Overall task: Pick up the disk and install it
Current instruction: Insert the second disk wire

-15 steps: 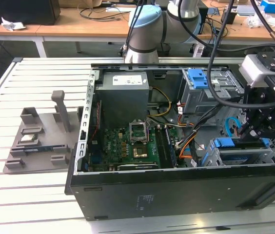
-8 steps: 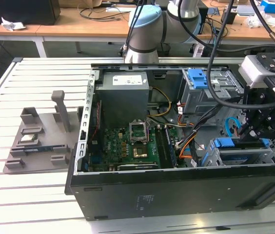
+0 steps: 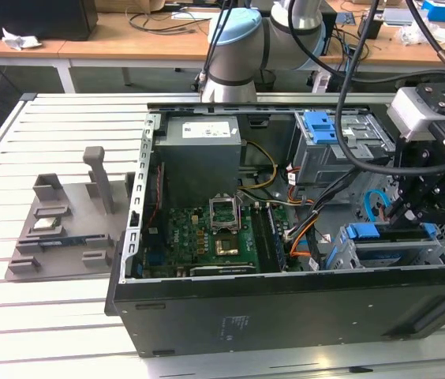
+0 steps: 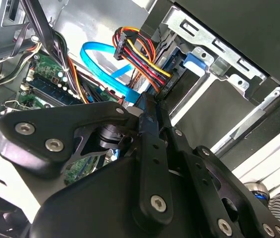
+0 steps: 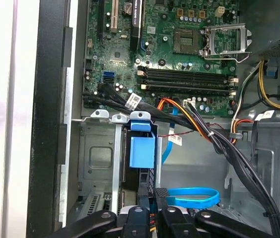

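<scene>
The disk [image 3: 387, 253] sits in the lower drive cage [image 5: 98, 158] at the corner of the PC case [image 3: 286, 316] nearest the exterior view's right, w/ its blue carrier end toward the motherboard [image 5: 179, 59]. The gripper [image 5: 154, 201] hangs directly over the disk's rear end. Its fingers are drawn almost together; whether they pinch the carrier cannot be told. The blue data cable [image 5: 194, 196] loops just beside the fingers, and the power cable bundle [image 4: 140, 59] lies near the cage mouth. Risks (est.): a cable could snag on the gripper or get trapped behind the disk, since both crowd the slot. A tilted disk could bind on the cage rails and seat only partway. Qty: 1 disk, 1 gripper, 2 drive cages, 1 blue data cable, 1 motherboard.
</scene>
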Motion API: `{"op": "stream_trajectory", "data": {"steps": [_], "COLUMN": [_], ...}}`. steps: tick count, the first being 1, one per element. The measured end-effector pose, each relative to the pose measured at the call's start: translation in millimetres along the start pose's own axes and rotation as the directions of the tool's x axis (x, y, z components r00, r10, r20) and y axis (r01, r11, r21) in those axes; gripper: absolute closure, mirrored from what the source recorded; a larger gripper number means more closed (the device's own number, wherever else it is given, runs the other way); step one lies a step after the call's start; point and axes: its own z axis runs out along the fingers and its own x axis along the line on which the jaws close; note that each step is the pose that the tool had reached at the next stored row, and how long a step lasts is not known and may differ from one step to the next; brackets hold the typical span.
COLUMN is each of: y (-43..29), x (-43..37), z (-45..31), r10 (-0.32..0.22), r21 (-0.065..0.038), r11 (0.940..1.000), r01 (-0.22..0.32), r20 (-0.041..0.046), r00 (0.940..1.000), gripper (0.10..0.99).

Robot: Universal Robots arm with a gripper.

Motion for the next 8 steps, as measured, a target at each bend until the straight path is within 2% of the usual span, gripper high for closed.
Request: {"op": "stream_trajectory", "data": {"steps": [8], "y": [0.1], "x": [3.1], "z": [0.6], "r10": [0.000], "r21": [0.000], "r11": [1.0000], "r01": [0.000], "r20": [-0.0002], "r00": [1.0000], "gripper": [0.925]}}
